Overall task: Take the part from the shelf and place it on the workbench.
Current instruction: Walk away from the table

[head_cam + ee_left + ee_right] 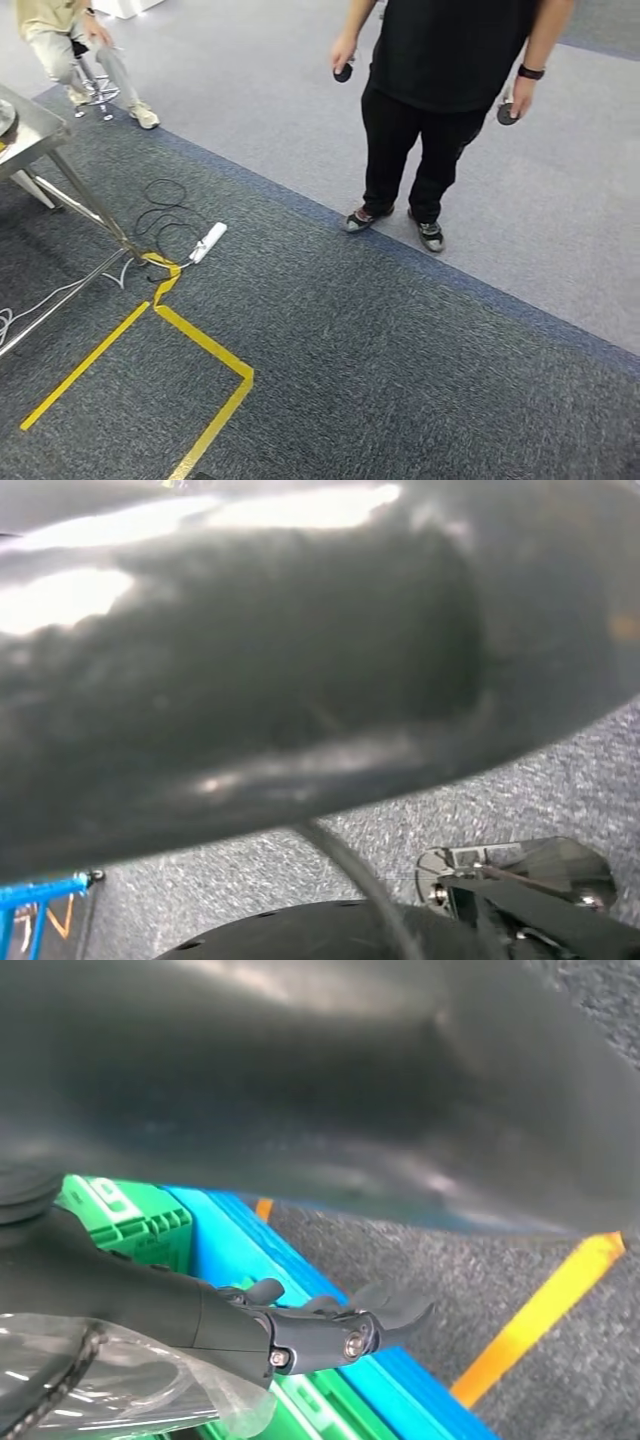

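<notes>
No part appeared to be held by the right hand (302, 1330), fingers together; carrying was judged not yet underway, the blue shelf to be approached next.

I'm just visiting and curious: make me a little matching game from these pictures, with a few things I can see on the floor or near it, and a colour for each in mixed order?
Things:
1. power strip
2. tape lines on the carpet
3. standing person's trousers
4. crate by the robot hand

Colours:
A. black
B. green
C. white
D. yellow

Pairs: 1-C, 2-D, 3-A, 4-B
</notes>
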`<state>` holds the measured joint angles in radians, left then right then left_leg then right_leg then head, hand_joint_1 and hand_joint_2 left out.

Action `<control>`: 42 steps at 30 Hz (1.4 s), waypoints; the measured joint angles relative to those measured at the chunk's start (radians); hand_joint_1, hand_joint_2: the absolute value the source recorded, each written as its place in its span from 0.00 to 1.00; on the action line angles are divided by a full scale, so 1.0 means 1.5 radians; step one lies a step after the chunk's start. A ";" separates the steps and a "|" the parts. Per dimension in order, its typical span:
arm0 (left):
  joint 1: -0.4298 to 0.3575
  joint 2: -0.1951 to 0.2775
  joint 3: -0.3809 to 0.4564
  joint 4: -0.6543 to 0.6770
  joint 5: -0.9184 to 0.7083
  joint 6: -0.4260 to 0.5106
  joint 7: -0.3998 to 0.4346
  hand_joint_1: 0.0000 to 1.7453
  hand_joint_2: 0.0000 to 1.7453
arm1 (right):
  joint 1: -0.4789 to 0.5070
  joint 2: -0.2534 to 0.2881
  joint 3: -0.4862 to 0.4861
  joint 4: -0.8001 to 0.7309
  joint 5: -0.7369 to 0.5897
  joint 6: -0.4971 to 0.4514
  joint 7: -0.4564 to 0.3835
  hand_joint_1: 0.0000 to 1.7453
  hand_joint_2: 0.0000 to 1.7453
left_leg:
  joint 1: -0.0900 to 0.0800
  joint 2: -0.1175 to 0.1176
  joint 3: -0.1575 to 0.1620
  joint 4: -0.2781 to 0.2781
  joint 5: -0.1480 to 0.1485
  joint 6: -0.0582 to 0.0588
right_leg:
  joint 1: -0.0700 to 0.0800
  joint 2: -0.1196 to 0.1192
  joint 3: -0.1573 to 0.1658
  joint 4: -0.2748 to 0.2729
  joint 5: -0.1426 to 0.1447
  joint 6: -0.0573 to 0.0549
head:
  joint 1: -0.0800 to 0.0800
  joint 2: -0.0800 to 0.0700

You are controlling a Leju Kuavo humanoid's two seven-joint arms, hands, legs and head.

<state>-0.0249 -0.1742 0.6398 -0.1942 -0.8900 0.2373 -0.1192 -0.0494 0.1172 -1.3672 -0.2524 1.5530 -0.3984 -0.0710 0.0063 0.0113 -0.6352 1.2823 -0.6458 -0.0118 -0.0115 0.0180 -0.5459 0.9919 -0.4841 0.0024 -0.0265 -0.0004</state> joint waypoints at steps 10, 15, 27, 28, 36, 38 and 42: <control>-0.002 0.001 0.002 0.000 -0.001 0.001 0.002 0.00 0.00 | 0.002 0.001 0.000 0.001 0.001 0.001 0.003 0.00 0.00 | 0.003 -0.035 0.068 -0.185 0.101 0.022 | -0.001 0.046 -0.022 0.015 -0.001 0.026 | 0.001 0.000; 0.000 0.000 0.003 0.000 -0.003 0.001 0.002 0.00 0.00 | -0.001 0.001 0.001 0.002 0.001 0.001 0.002 0.00 0.00 | 0.000 0.005 0.067 -0.189 0.103 0.032 | 0.000 -0.005 -0.106 0.191 -0.085 0.034 | 0.006 0.000; -0.004 0.001 0.008 0.000 -0.006 0.003 0.001 0.00 0.00 | 0.000 -0.001 0.002 0.003 0.003 0.002 0.004 0.00 0.00 | -0.002 0.018 0.054 -0.132 0.058 0.004 | 0.003 -0.023 0.005 0.000 -0.004 0.001 | 0.003 0.000; -0.004 0.001 0.008 0.000 -0.006 0.003 0.001 0.00 0.00 | -0.001 -0.001 0.002 0.003 0.003 0.002 0.004 0.00 0.00 | -0.002 0.007 0.036 -0.088 0.034 0.003 | 0.003 -0.018 0.004 0.000 -0.003 -0.001 | 0.002 0.000; -0.001 0.002 0.009 0.000 -0.006 0.003 0.002 0.00 0.00 | -0.001 -0.001 0.003 0.004 0.004 0.003 0.004 0.00 0.00 | 0.001 -0.033 0.063 -0.159 0.098 0.012 | 0.006 0.031 0.003 0.005 -0.002 0.002 | 0.002 0.000; -0.002 0.002 0.009 0.000 -0.005 0.003 0.003 0.00 0.00 | -0.001 -0.002 0.003 0.004 0.004 0.004 0.004 0.00 0.00 | -0.001 -0.038 0.069 -0.178 0.098 0.014 | 0.005 0.040 -0.003 0.006 0.000 0.011 | 0.002 0.000; -0.003 0.003 0.010 0.000 -0.005 0.004 0.005 0.00 0.00 | 0.001 -0.002 0.003 0.004 0.004 0.006 0.004 0.00 0.00 | 0.002 -0.019 0.069 -0.190 0.105 0.029 | 0.004 0.017 -0.031 0.043 -0.024 0.025 | 0.005 0.000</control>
<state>-0.0290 -0.1695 0.6542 -0.1942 -0.8980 0.2438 -0.1122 -0.0481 0.1149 -1.3621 -0.2466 1.5588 -0.3894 -0.0652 0.0086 -0.0166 -0.5312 0.9978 -0.4884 0.0320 -0.0058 0.0431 -0.5918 1.0570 -0.5206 0.0405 -0.0188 -0.0002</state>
